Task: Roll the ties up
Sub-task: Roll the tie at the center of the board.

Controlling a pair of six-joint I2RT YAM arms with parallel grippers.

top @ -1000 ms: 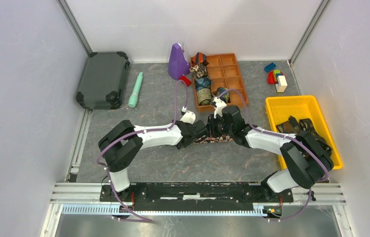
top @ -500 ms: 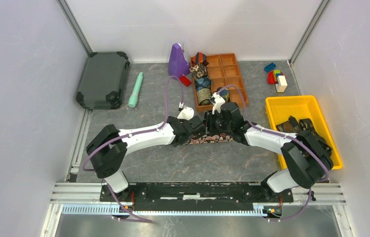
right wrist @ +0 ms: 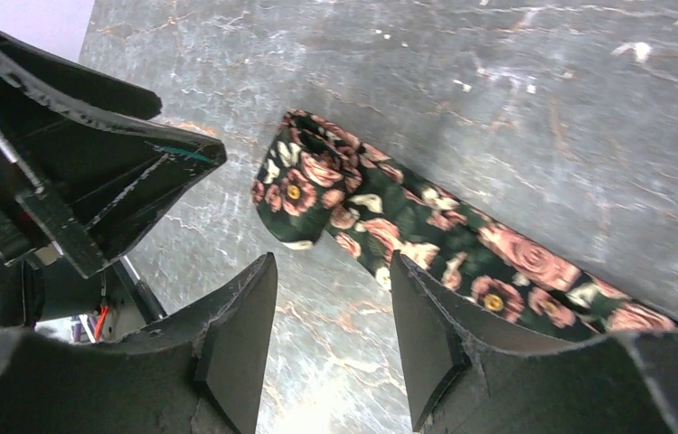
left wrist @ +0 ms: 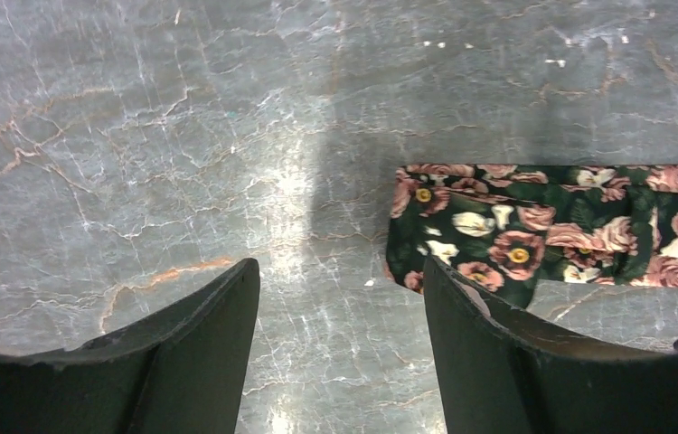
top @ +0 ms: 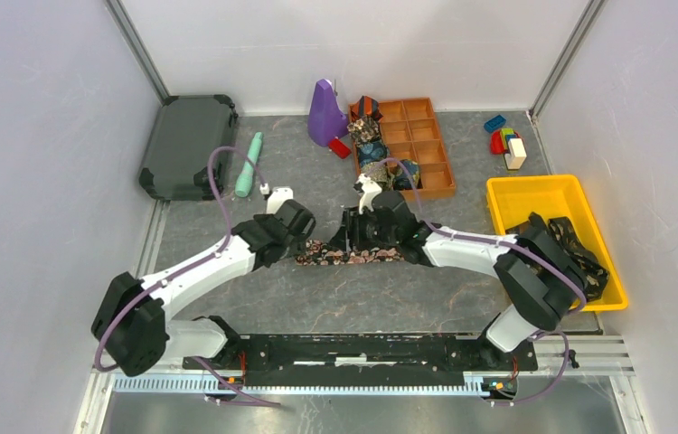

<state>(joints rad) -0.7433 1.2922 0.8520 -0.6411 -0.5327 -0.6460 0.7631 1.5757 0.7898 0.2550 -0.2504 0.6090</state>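
Claws: left gripper (left wrist: 340,267) jaws parted, holding nothing, tie (left wrist: 534,231) end folded over at its 2 o'clock; right gripper (right wrist: 334,262) likewise parted, empty, tie at 1 o'clock. Open table (left wrist: 136,136) toward 10 o'clock.

From above, the flat tie (top: 340,254) on the desk (top: 317,298) runs at its right end under the right arm (top: 462,249), so its full length cannot be told. The left wrist view cuts it off at the right edge. In the right wrist view it passes behind a finger of the right hand (right wrist: 331,271). Beyond the tie, the rolled ties (top: 370,145) in the orange tray (top: 430,154) are too small to count.
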